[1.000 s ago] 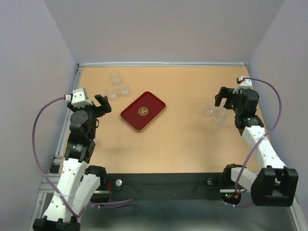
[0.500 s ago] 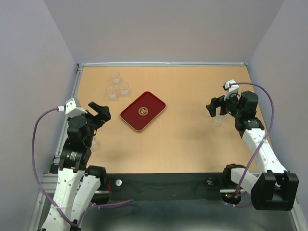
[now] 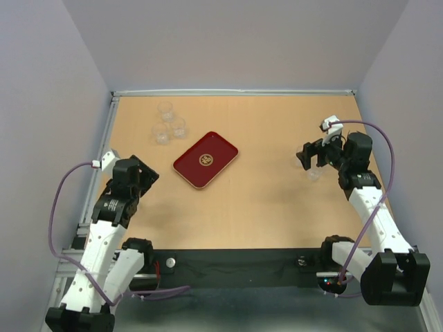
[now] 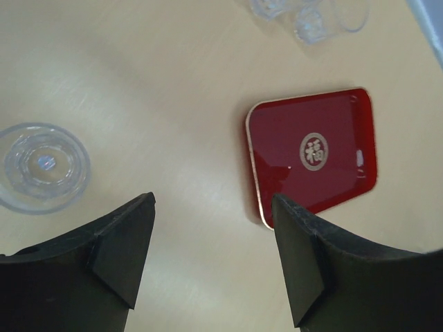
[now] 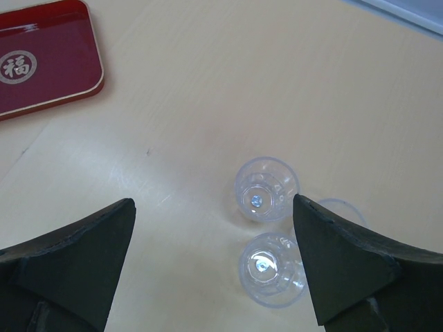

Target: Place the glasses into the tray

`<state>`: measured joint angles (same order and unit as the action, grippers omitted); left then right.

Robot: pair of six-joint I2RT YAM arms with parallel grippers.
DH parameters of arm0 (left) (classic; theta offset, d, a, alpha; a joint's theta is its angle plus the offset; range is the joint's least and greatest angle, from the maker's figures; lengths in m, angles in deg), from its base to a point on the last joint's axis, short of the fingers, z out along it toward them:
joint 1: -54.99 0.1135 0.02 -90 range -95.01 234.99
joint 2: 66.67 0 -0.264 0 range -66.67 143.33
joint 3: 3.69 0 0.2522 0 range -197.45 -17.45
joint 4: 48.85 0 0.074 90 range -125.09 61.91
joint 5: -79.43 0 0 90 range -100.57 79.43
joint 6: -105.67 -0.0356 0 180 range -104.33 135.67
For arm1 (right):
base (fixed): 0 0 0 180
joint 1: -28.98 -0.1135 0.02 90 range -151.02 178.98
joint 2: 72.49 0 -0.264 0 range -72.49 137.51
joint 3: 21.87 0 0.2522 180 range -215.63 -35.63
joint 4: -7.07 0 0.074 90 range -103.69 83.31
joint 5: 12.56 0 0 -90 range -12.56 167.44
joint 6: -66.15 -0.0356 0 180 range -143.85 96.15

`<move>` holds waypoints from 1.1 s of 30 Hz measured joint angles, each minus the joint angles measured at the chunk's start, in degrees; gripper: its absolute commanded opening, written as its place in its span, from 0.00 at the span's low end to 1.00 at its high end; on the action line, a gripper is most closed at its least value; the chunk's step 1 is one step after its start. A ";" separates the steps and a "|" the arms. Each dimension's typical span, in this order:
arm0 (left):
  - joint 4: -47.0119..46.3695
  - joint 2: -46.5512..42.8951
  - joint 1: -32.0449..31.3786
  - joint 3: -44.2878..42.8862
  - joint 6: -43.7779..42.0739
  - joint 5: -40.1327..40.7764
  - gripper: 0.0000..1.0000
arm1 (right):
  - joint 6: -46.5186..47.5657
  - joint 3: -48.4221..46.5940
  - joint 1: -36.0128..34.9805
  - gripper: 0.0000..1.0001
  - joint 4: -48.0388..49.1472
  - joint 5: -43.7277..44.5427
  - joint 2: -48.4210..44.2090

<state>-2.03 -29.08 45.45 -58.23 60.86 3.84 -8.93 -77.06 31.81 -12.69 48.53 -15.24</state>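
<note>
The dark red tray [image 3: 205, 159] lies mid-table, with a gold emblem at its centre. Three clear glasses [image 3: 168, 124] stand at the far left. My left gripper [image 3: 144, 173] is open and empty, left of the tray. In the left wrist view a lone glass [image 4: 43, 166] stands left of my open gripper [image 4: 211, 256], with the tray [image 4: 311, 155] ahead on the right. My right gripper [image 3: 309, 153] is open over the right-hand glasses [image 3: 315, 170]. In the right wrist view two glasses [image 5: 266, 188] [image 5: 272, 268] sit between the fingers [image 5: 346, 256]; a third is partly hidden behind the right finger.
A raised rail [image 3: 235, 92] runs along the far edge of the wooden table and another along the left edge [image 3: 104, 159]. Grey walls close in on three sides. A black strip [image 3: 235, 266] with the arm bases runs along the near edge.
My left arm has pulled back toward the near edge and lowered, its gripper still open. My right gripper has moved slightly left over the right-hand glasses.
</note>
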 measured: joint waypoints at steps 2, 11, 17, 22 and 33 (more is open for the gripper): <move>1.55 2.27 0.00 0.00 1.55 1.40 0.79 | 0.17 0.00 0.00 1.00 -0.02 0.09 -0.02; 5.92 12.26 0.04 -0.15 6.14 8.74 0.80 | 0.70 0.00 0.00 1.00 -0.02 1.55 -0.74; 5.75 17.00 0.48 -0.24 7.28 11.23 0.80 | 1.42 0.00 0.00 1.00 -0.04 2.89 -1.29; 5.62 20.00 1.79 -0.24 7.61 12.74 0.78 | 1.81 0.02 0.00 1.00 -0.04 3.80 -1.40; 1.90 25.05 6.43 -0.24 5.20 10.86 0.39 | 1.90 0.00 0.00 1.00 -0.04 5.62 -1.57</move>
<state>-0.13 -4.03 51.88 -58.47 66.06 14.71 -7.03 -77.06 31.81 -12.74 54.15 -16.81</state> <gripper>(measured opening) 0.489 0.999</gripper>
